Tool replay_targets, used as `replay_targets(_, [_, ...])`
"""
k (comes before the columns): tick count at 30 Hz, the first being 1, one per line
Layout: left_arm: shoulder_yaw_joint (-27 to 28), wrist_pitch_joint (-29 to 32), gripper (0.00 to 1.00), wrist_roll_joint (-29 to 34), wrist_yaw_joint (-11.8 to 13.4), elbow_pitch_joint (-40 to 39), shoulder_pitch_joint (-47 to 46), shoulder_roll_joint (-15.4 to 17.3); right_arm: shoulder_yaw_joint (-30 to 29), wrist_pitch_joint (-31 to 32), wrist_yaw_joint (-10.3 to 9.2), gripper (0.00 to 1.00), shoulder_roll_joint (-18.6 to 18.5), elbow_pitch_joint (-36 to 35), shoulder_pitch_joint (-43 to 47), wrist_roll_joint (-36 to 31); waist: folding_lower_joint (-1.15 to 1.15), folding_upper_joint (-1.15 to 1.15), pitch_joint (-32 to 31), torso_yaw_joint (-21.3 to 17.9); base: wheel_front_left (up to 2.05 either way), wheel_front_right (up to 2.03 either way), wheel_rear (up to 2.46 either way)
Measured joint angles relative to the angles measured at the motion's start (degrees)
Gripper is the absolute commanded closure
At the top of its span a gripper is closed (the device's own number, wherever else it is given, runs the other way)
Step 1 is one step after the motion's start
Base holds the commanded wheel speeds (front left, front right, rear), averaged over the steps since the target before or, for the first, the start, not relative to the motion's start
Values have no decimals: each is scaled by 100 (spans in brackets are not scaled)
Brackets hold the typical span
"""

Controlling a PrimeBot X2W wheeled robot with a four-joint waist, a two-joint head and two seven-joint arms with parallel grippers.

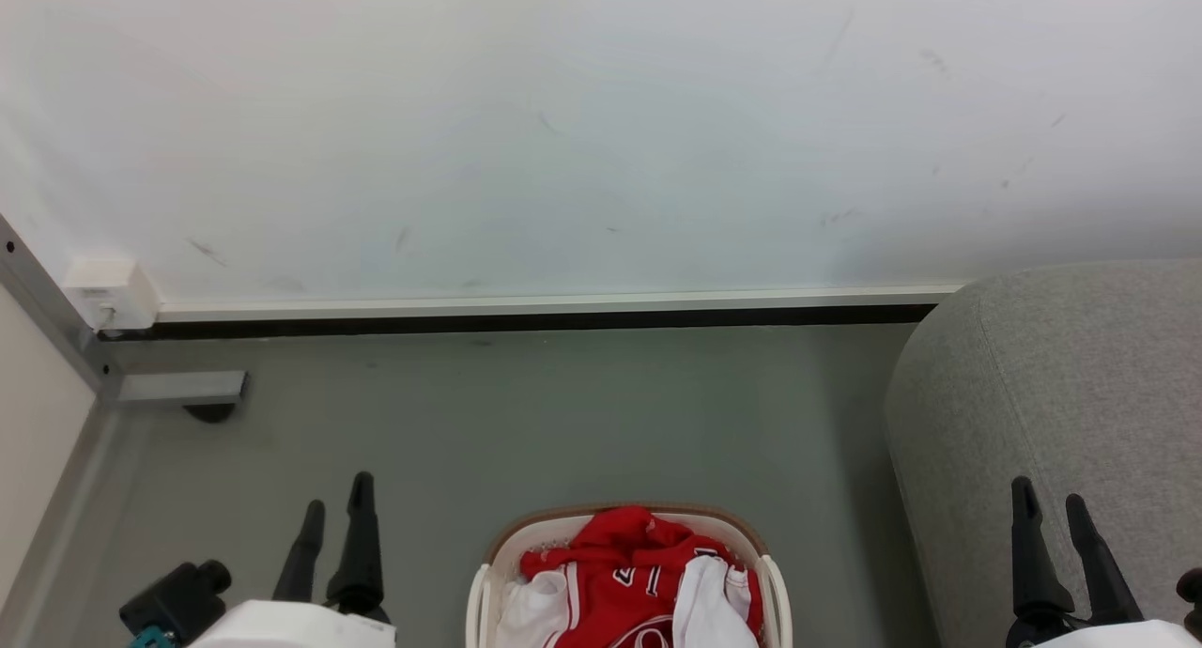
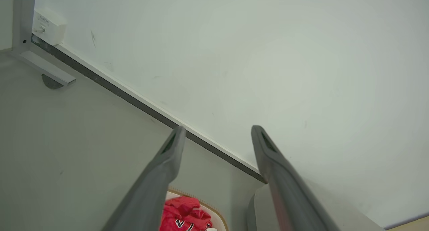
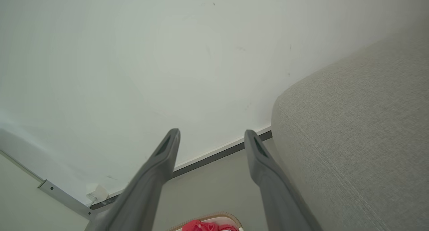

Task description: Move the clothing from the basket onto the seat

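Observation:
Red and white jerseys (image 1: 639,578) lie heaped in the white basket (image 1: 762,540) with a brown rim at the bottom middle of the head view. The grey sofa (image 1: 1061,385) stands to the basket's right. My left gripper (image 1: 336,496) is open over the floor, left of the basket, holding nothing. My right gripper (image 1: 1050,500) is open in front of the sofa's rounded side, also holding nothing. The left wrist view catches a bit of the jerseys (image 2: 182,214) and basket rim (image 2: 219,216) between its open gripper (image 2: 218,130). The right wrist view shows the sofa (image 3: 362,130), the jerseys (image 3: 204,226) and its open gripper (image 3: 211,134).
A white wall (image 1: 601,122) with a dark skirting strip (image 1: 526,325) runs across behind the grey floor (image 1: 526,413). A metal frame post with a foot (image 1: 178,387) and a small white box (image 1: 111,291) sit at the left corner.

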Motion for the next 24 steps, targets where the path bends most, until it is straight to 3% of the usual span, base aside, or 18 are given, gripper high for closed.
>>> replay_targets(13, [-326,-212,0,1226,10,-208,39,231,113,-215,0,0,-10,130,-1,-936,0,0,2,-2,0,0,0])
replay_targets(24, [-623,-359,0,1897,216,-223,112,434,168,-378,0,0,-16,328,-3,-1462,0,0,-9,-12,0,0,0])
